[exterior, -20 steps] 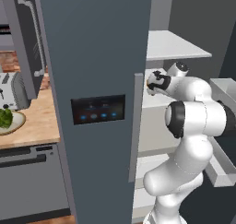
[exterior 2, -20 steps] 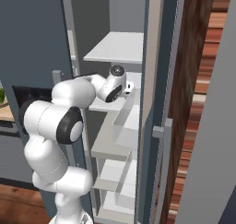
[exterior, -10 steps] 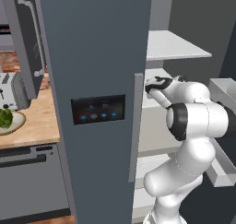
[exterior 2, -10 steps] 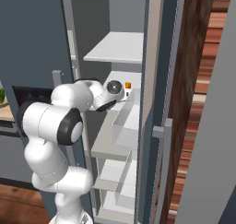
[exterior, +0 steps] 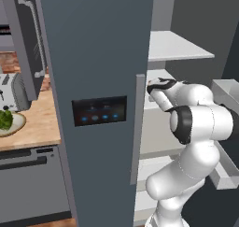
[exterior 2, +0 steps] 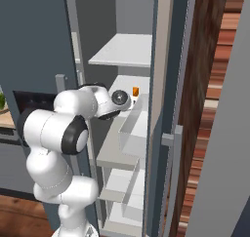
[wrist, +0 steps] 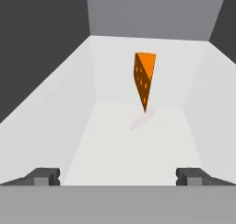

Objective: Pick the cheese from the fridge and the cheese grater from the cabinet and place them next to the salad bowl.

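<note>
The cheese [wrist: 144, 82], an orange wedge with small holes, stands on its tip toward the back of a white fridge shelf [wrist: 133, 144]. It also shows as a small orange spot [exterior 2: 135, 91] just beyond my hand. My gripper [wrist: 118, 176] is open, level with the shelf and well short of the cheese, with nothing between its fingertips [wrist: 46, 174]. My arm reaches into the open fridge [exterior: 98, 53] at mid height. The salad bowl [exterior: 18, 123] with green lettuce sits on the wooden counter at the left. The cheese grater is out of view.
The fridge's closed door with its dark control panel [exterior: 99, 111] stands left of my arm. Door bins [exterior 2: 134, 128] stick out on the right. A toaster [exterior: 10, 91] sits behind the bowl, and a grey door with a long handle [exterior: 33, 39] hangs above the counter.
My hand has turned and moved lower and back, away from the cheese. The cheese has come into sight past it in the right base view. The jaws stayed open.
</note>
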Controlling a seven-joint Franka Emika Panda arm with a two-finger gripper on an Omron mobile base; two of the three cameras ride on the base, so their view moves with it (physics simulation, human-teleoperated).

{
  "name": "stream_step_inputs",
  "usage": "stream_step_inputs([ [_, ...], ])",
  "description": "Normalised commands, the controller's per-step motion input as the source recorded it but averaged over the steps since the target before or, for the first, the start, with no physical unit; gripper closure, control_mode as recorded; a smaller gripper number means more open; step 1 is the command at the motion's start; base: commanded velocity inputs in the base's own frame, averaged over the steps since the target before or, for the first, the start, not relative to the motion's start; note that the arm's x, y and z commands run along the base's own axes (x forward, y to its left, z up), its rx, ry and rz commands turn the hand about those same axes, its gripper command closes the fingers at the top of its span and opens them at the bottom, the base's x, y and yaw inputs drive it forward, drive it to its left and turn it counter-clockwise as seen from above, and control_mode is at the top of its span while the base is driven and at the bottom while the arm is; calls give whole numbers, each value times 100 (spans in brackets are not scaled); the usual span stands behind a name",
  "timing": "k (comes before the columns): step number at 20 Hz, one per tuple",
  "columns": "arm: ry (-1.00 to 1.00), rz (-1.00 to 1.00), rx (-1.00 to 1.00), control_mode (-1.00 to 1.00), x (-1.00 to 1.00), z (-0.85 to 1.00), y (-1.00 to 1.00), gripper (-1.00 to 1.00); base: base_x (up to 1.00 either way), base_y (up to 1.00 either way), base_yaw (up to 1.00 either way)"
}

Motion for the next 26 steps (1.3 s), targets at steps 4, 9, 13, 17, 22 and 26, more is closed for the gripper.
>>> stream_step_inputs([
  [4, 0, 0, 0, -100, 3, 29, -5, -100, 0, 0, 0],
  [9, 3, 0, 0, -100, 3, 27, -1, -100, 0, 0, 0],
  [13, 1, 0, 0, -100, 11, 19, 0, -100, 0, 0, 0],
  [17, 7, 0, 0, -100, 16, 36, 0, -100, 0, 0, 0],
  [22, 13, 0, 0, -100, 14, 48, 0, -100, 0, 0, 0],
  [26, 13, 0, 0, -100, 6, 35, 0, -100, 0, 0, 0],
])
